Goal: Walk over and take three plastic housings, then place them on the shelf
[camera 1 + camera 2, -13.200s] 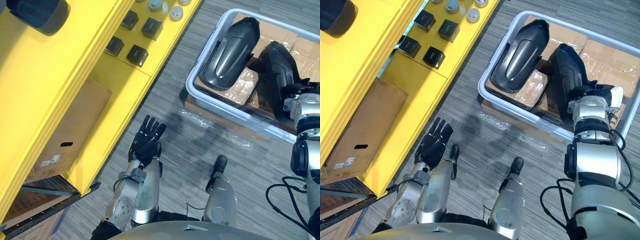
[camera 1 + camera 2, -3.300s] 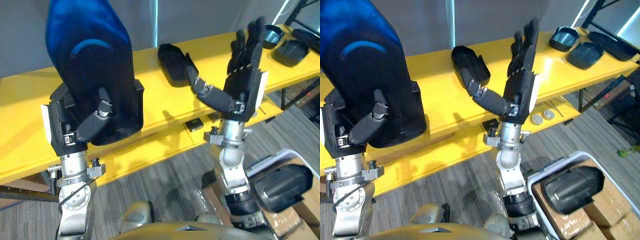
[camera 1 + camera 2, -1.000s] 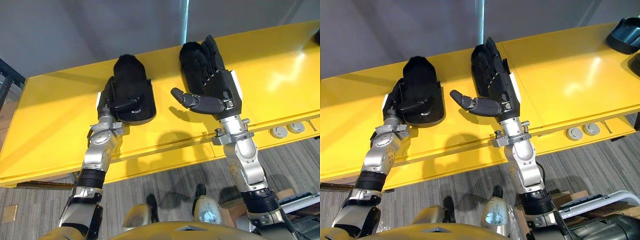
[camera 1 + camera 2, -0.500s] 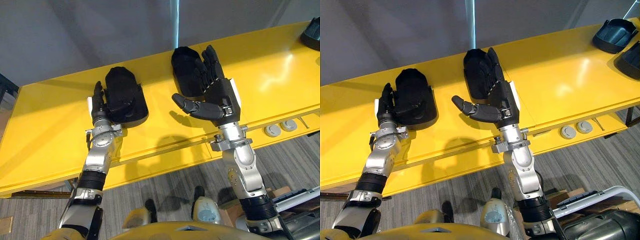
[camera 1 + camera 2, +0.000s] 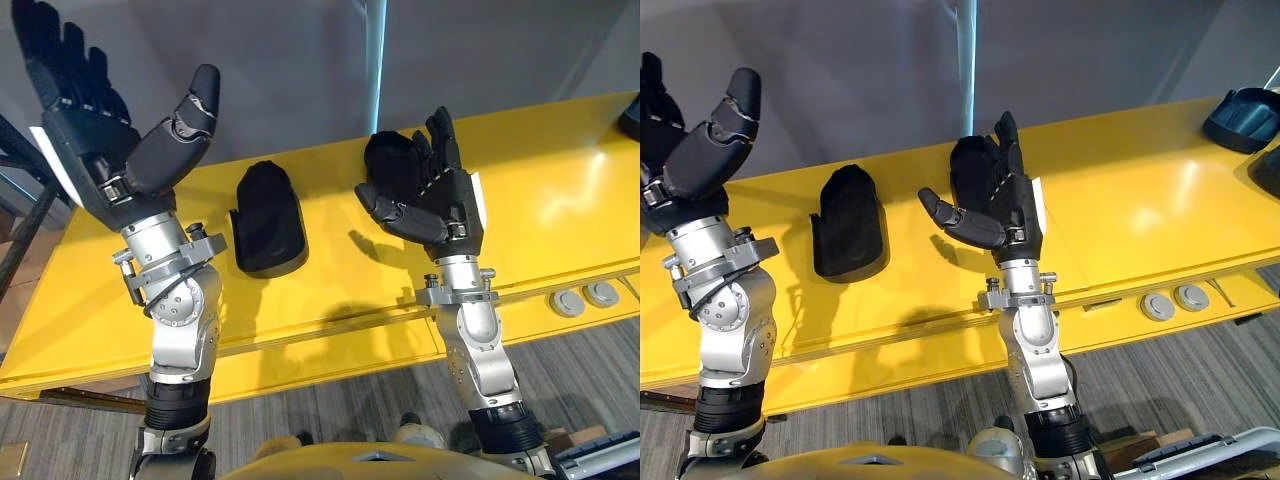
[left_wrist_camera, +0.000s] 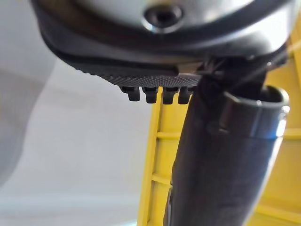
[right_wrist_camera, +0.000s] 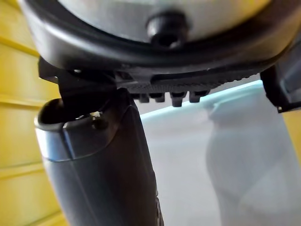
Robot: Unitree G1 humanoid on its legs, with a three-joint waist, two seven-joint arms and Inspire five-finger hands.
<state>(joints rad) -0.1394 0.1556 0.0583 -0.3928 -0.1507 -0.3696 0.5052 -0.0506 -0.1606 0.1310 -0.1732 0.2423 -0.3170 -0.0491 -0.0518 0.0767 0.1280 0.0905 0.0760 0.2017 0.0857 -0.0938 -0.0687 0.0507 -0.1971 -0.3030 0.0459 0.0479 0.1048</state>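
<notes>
Two black plastic housings lie on the yellow shelf [image 5: 545, 200]. One housing [image 5: 268, 218] rests free at centre left, with nothing touching it. My left hand [image 5: 95, 125] is raised high above and to the left of it, open, fingers straight and thumb spread. The other housing [image 5: 392, 162] lies further right, partly hidden behind my right hand [image 5: 445, 200]. That hand stands upright in front of it, open and empty. In the left wrist view my left hand's thumb [image 6: 221, 155] stands in front of yellow shelf framing.
More dark housings [image 5: 1243, 105] sit at the shelf's far right end. Round grey discs [image 5: 583, 296] lie on the lower yellow ledge at the right. A grey wall rises behind the shelf, and grey carpet [image 5: 1200, 390] lies below.
My left hand has let go of the left housing and lifted up and away to the left. The housing stays on the shelf. The right hand has come up from the bin to the shelf and opened.
</notes>
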